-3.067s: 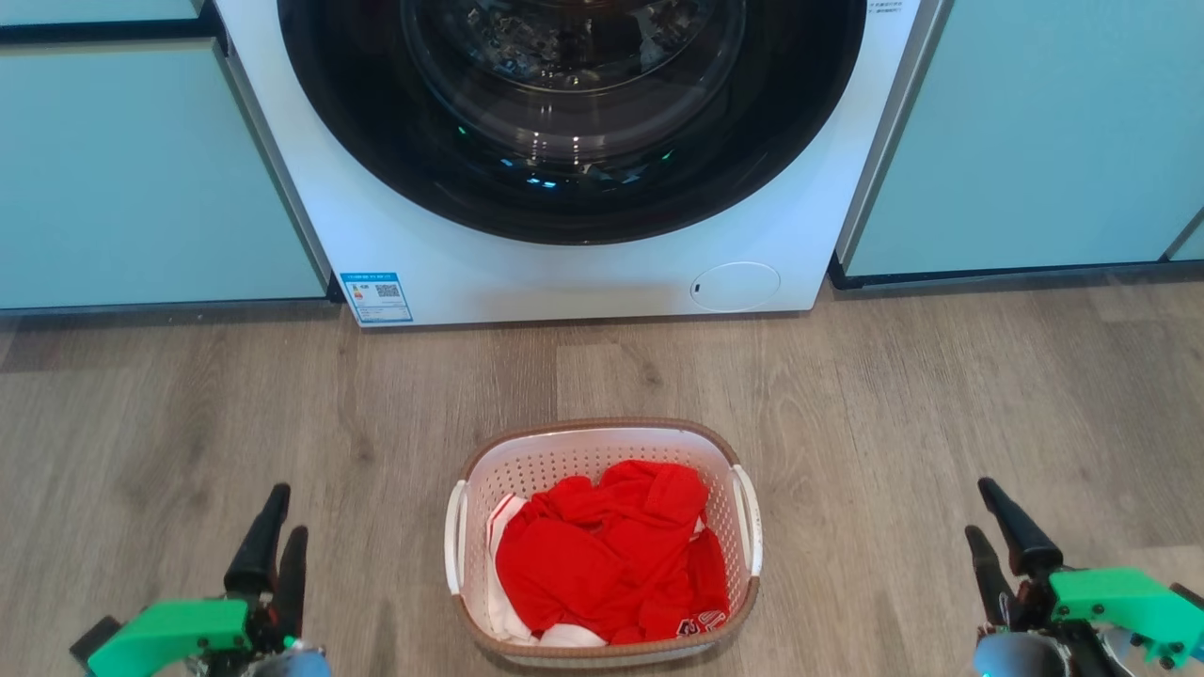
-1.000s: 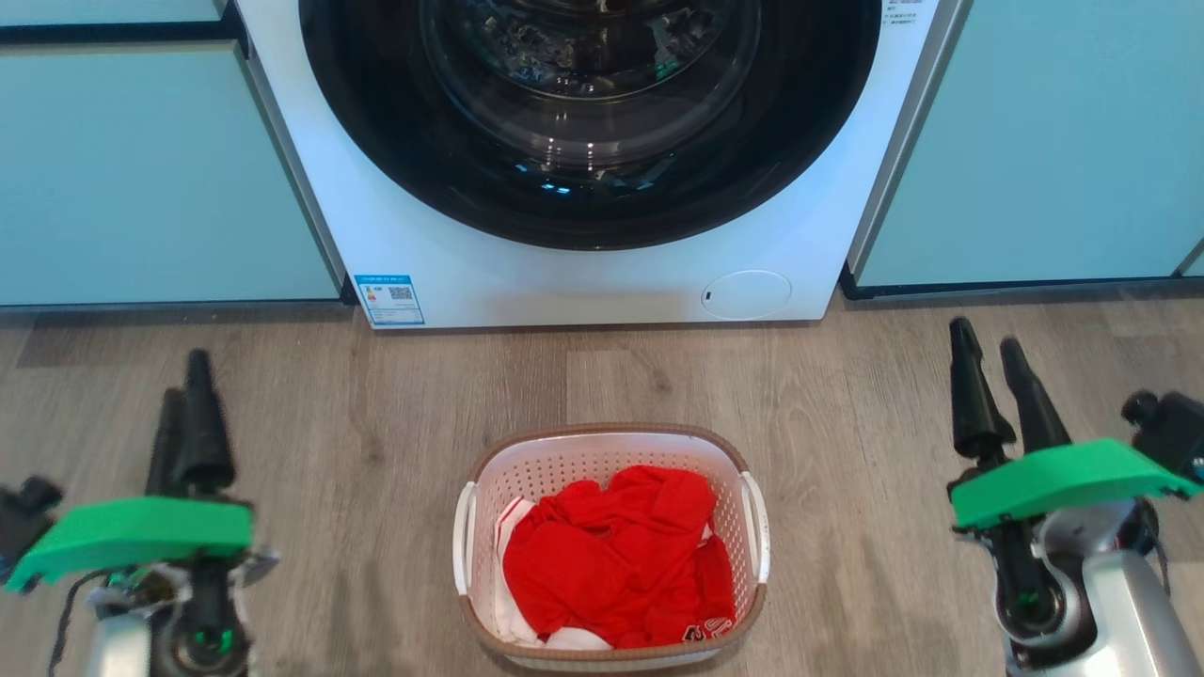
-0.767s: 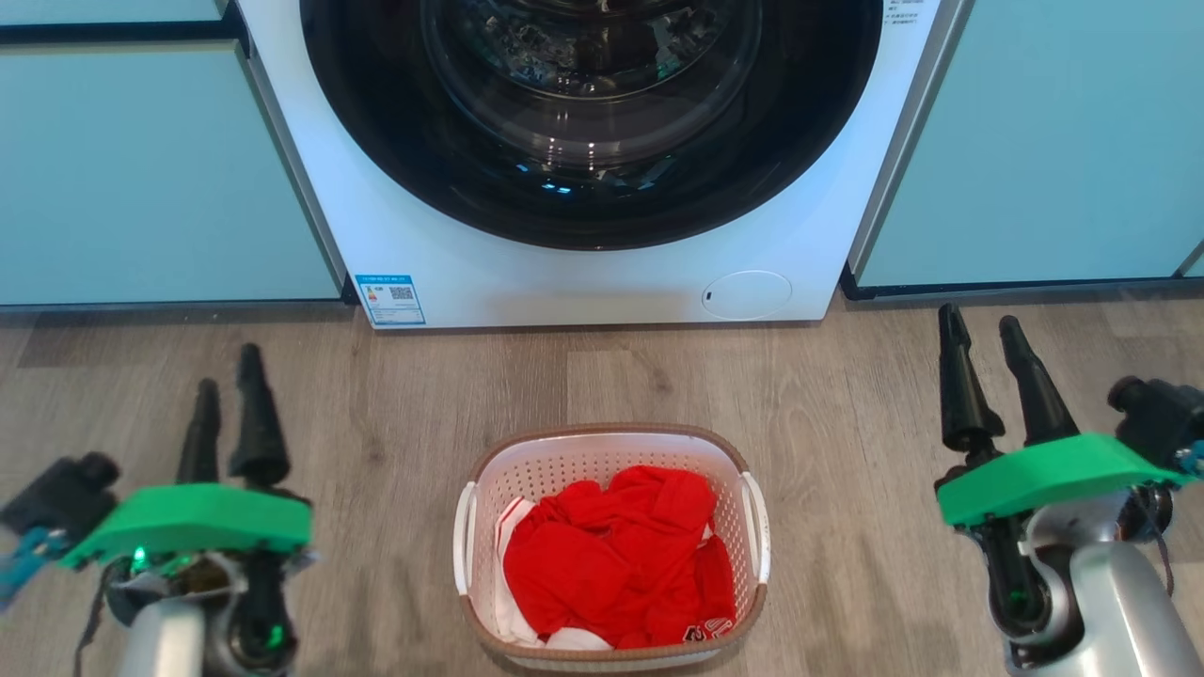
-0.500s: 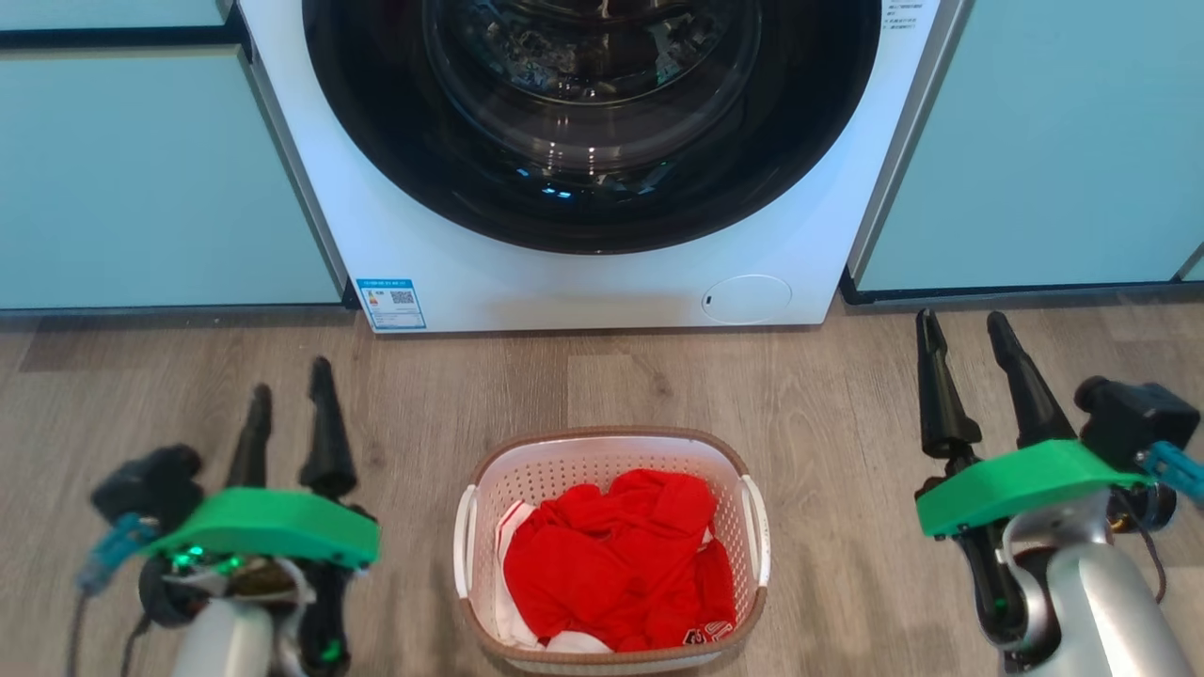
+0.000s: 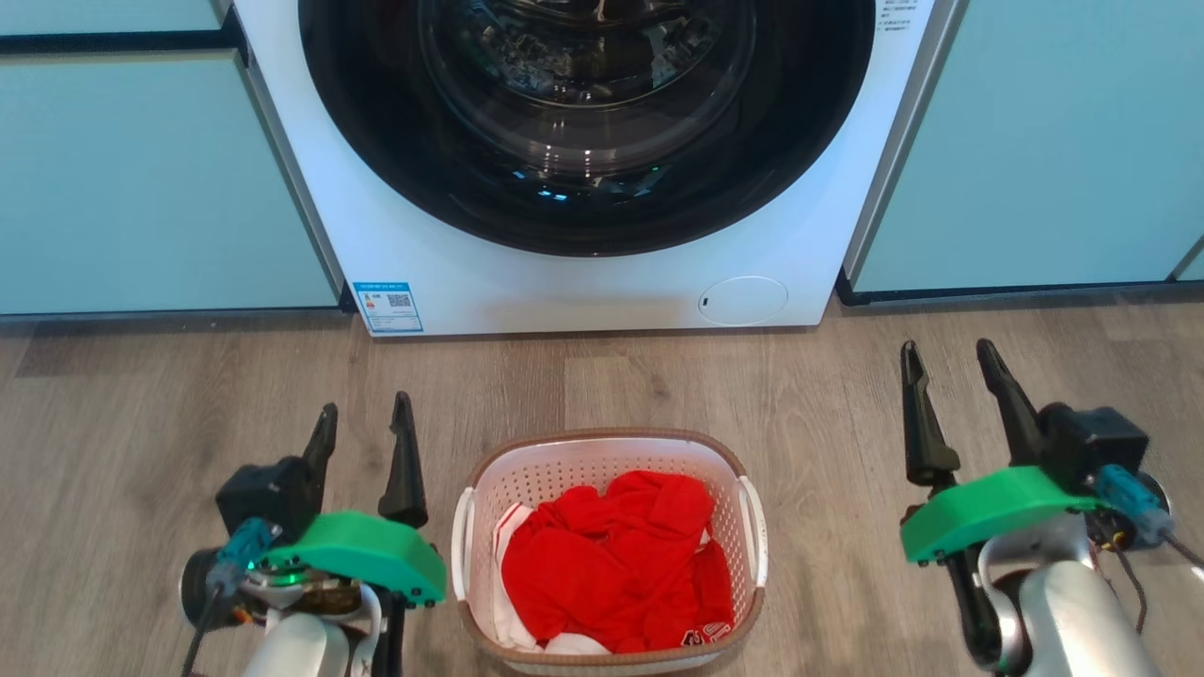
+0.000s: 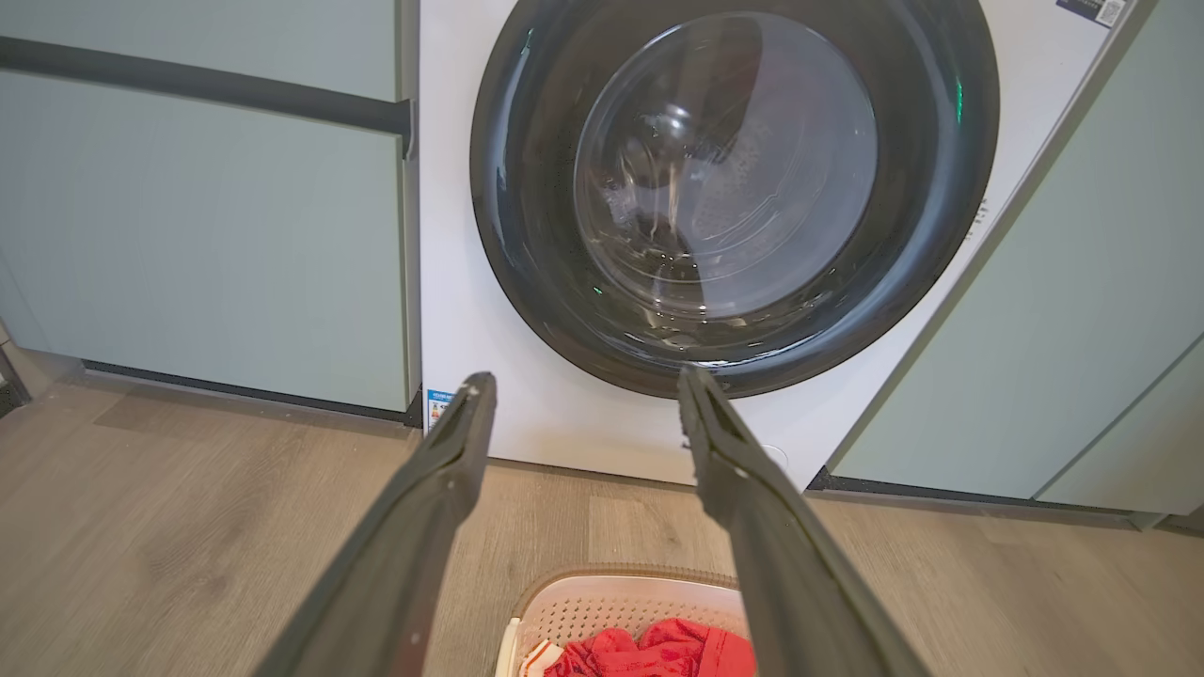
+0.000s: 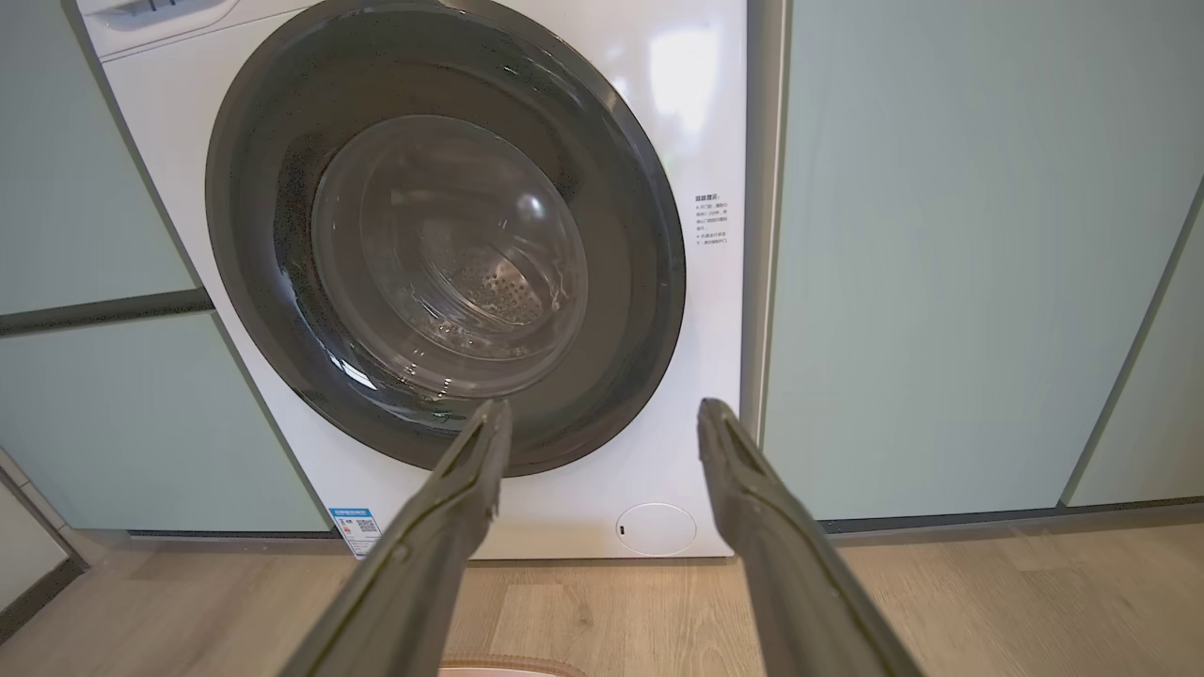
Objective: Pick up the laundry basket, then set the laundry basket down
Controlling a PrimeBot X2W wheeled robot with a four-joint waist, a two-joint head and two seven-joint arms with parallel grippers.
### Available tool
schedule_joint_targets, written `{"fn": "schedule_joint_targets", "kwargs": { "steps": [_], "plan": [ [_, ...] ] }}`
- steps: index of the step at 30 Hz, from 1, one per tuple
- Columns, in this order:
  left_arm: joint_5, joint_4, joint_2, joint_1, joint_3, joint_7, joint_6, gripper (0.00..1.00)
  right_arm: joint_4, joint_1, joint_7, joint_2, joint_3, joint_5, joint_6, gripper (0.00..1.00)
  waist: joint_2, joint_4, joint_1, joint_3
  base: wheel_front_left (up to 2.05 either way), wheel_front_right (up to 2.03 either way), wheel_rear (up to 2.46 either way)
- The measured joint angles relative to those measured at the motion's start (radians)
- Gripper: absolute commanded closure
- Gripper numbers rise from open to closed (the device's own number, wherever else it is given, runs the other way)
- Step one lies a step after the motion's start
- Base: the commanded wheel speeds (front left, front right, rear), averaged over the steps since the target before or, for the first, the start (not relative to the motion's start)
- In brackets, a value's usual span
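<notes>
The laundry basket (image 5: 608,452) sits on the wooden floor in front of the washing machine, white and perforated with a brown rim, holding red and white clothes (image 5: 611,564). Its far rim (image 6: 621,575) also peeks in at the bottom of the left wrist view. My left gripper (image 5: 365,414) hovers just left of the basket's left handle (image 5: 458,550), open and empty, fingers pointing at the machine. My right gripper (image 5: 950,362) stands open and empty well to the right of the basket, apart from it. In the right wrist view a sliver of the basket's rim (image 7: 508,666) shows at the bottom edge.
A white front-loading washing machine (image 5: 583,273) with a shut dark round door (image 5: 583,122) stands straight ahead. Pale green cabinets (image 5: 141,179) flank it on both sides. Bare wooden floor (image 5: 828,423) lies around the basket.
Both arms have swung inward toward the basket, the left one now right beside its left handle. Both grippers stayed open. The basket has not moved.
</notes>
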Motion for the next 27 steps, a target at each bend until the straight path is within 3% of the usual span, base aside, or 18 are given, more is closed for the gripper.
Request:
{"fn": "schedule_joint_targets", "kwargs": {
  "steps": [3, 6, 18, 27],
  "plan": [
    [0.023, -0.001, -0.001, -0.002, -0.007, -0.008, 0.019, 0.0, 0.027, 0.001, -0.008, 0.005, -0.001, -0.033, 0.0, 0.0, 0.0, -0.001, 0.0, 0.0, 0.0, 0.0, 0.0],
    [0.054, -0.035, 0.001, -0.009, -0.021, -0.015, 0.01, 0.0, 0.038, 0.001, -0.015, 0.009, 0.009, -0.06, 0.0, 0.0, 0.0, -0.001, 0.0, 0.001, 0.0, 0.0, 0.0],
    [0.196, -0.162, 0.002, -0.036, -0.03, -0.053, 0.071, 0.0, -0.035, -0.002, -0.052, 0.011, 0.05, -0.17, 0.0, 0.0, 0.0, 0.002, 0.0, 0.001, 0.0, 0.0, 0.0],
    [0.24, -0.062, -0.03, -0.022, 0.033, -0.08, 0.005, 0.0, 0.025, 0.0, -0.078, 0.011, 0.029, -0.196, 0.0, 0.0, 0.0, 0.007, 0.0, -0.008, 0.0, 0.0, 0.0]
  ]
}}
